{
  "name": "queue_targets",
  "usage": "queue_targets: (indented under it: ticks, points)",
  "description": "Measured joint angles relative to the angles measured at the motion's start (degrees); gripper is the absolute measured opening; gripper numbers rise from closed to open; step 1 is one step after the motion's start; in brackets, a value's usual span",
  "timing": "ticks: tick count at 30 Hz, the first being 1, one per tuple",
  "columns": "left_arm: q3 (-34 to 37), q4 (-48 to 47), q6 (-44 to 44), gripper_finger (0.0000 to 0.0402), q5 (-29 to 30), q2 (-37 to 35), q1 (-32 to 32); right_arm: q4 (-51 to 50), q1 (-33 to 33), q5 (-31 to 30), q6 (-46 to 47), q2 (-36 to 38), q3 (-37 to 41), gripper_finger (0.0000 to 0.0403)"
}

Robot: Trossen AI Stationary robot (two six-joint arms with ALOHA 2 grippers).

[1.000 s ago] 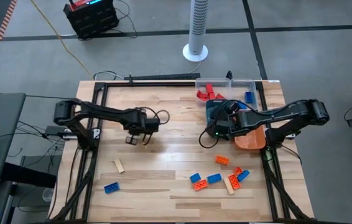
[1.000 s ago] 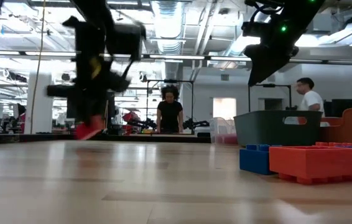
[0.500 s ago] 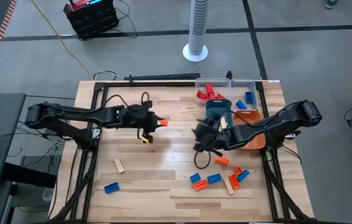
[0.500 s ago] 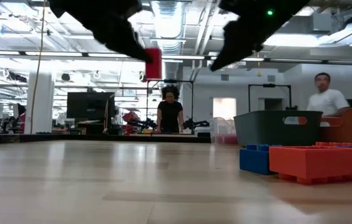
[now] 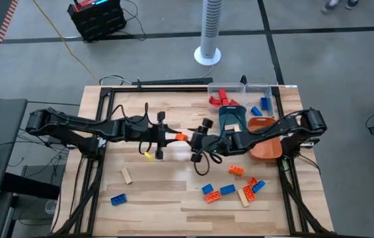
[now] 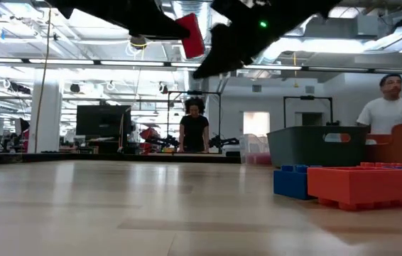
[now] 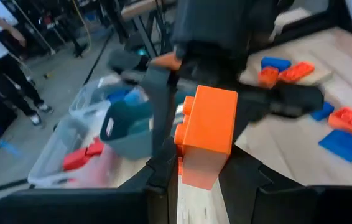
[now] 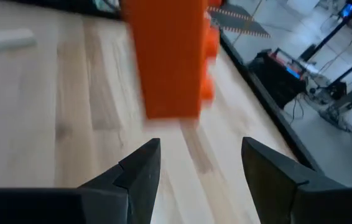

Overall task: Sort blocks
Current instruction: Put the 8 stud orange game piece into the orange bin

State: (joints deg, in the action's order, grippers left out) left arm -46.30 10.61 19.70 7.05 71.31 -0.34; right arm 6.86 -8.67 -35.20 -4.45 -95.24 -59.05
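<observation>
An orange block [image 5: 179, 137] hangs in the air over the middle of the table, held by my left gripper [image 5: 172, 137], which reaches in from the table's left. It also shows in the low view as the orange block [image 6: 192, 35], high above the table. My right gripper [image 5: 193, 141] is open and faces the block from the table's right. In the right wrist view the orange block [image 8: 170, 56] lies just beyond my open right gripper [image 8: 201, 155], apart from it. Several more blocks [image 5: 232, 188] lie on the table near its right near corner. My left gripper holds the orange block by its near end [image 7: 198, 171], pinched between the two fingers [image 7: 157, 183]. The fingers come in level from the table's left. The block is lifted clear of the table, and its free end [image 7: 216, 102] sticks out past the fingertips toward the right arm.
A teal tray [image 5: 232, 118], an orange tray [image 5: 266, 147] and a clear tray [image 5: 241, 92] with red and blue blocks stand at the table's right far corner. A tan block [image 5: 127, 176] and a blue block [image 5: 117, 199] lie near the left near corner. People stand in the room behind.
My left gripper has lifted the orange block off the table, carried it toward the table's right and tipped from pointing down to level. My right gripper has swung from above the trays toward the table's left until it faces the block.
</observation>
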Motion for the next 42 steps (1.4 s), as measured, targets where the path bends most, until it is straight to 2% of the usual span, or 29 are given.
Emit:
queue_targets:
  ticks: [5, 12, 16, 20, 21, 24, 27, 34, 37, 42]
  points:
    - [0.0, 0.42, -0.18, 0.0077, 0.09, 0.02, -0.02, 1.17, -0.01, 0.73, -4.26, -2.62, -5.07, 0.0226]
    - [0.02, 0.49, -0.41, 0.0078, 1.05, 0.04, -0.02, 1.05, -1.31, 2.32, -7.71, -3.25, -8.3, 0.0219]
    - [0.02, 0.42, -0.5, 0.008, 0.87, 0.02, -0.05, 1.34, -1.45, 2.29, -7.89, -3.35, -8.45, 0.0171]
    - [0.09, -0.18, -0.42, 0.0093, 0.88, 0.04, -0.05, 0.78, -0.87, 2.47, -7.22, -3.35, -8.45, 0.0084]
    - [0.09, -0.43, -0.75, 0.0098, 1.04, 0.04, -0.05, 0.79, -0.7, 2.55, -7.07, -3.35, -8.45, 0.0072]
    - [0.07, -1.23, -2.03, 0.0116, 3.13, 0.04, -0.07, 0.55, -0.61, 2.52, -7.08, -3.35, -8.45, 0.0072]
    - [-1.42, -6.91, -1.25, 0.0151, 6.52, -0.12, -0.18, -1.72, -0.54, 2.26, -6.96, -3.2, -8.46, 0.0072]
    - [-7.37, -19.9, -5.59, 0.025, 9.66, -0.26, -0.5, -17.52, -0.76, 1.25, 1.15, 0.83, -8.54, 0.0072]
    - [-7.76, -21.3, -7.55, 0.0262, 9.77, -0.24, -0.64, -28.63, -0.16, -2.91, 8.4, 4.46, -8.53, 0.0076]
    - [-7.78, -23.57, -10.79, 0.0265, 9.76, 0.01, -0.66, -48.26, 1.89, -1.8, 22.74, 10.42, -8.54, 0.0079]
